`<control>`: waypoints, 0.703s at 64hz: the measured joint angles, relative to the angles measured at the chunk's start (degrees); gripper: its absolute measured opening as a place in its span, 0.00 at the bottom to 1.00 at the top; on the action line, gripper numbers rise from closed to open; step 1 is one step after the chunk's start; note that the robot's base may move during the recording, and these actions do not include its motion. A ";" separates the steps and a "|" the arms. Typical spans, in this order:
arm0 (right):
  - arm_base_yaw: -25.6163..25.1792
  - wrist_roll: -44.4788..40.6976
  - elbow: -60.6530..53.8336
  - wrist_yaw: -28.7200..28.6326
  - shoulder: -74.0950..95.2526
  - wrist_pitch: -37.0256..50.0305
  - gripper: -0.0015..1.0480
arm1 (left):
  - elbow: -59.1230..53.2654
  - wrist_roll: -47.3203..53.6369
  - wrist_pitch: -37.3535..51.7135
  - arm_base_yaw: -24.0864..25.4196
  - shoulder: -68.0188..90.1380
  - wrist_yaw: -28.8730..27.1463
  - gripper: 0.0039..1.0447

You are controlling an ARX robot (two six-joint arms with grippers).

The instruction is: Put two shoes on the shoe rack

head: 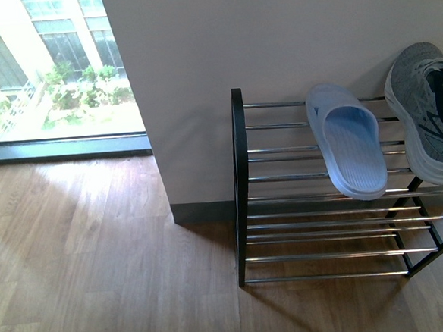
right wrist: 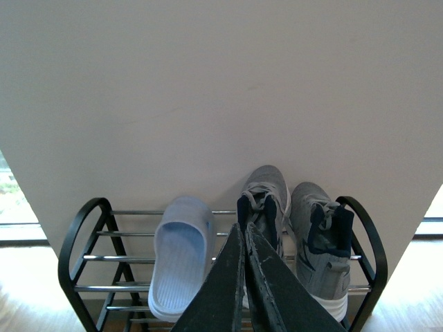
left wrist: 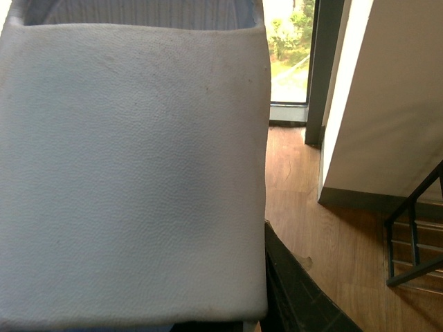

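The shoe rack (head: 242, 187) stands against the pale wall (head: 273, 33) on the wood floor (head: 100, 281), and its top tier already carries one blue slide (head: 347, 151) lying sole-down across the bars, with the grey sneaker (head: 429, 110) just to its right at the frame's edge. From the right wrist camera both sneakers (right wrist: 315, 242) show side by side on the right half of the rack, toes to the wall, the slide on their left. Now the other slide (left wrist: 131, 173): it fills the left wrist camera, pale pebbled upper right up against the lens, so it looks to be carried by the left end effector (left wrist: 277, 290), of which only a dark finger shows below the slide; the grip itself is hidden, so I judge it clamped on the slide rather than see it. The right end effector (right wrist: 243, 290) has its two dark fingers pressed together with nothing between them, hanging in front of the rack. To do this step well, the carried slide wants to go to the bare bars left of its mate, toe towards the wall, sole flat across at least two bars so it cannot tip through the gaps. Lower it until it rests before letting go, and keep clear of the slide already there.
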 joint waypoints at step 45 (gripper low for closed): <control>0.04 -0.02 0.00 -0.02 -10.95 -11.37 0.20 | 0.00 0.00 0.00 0.00 0.00 0.00 0.01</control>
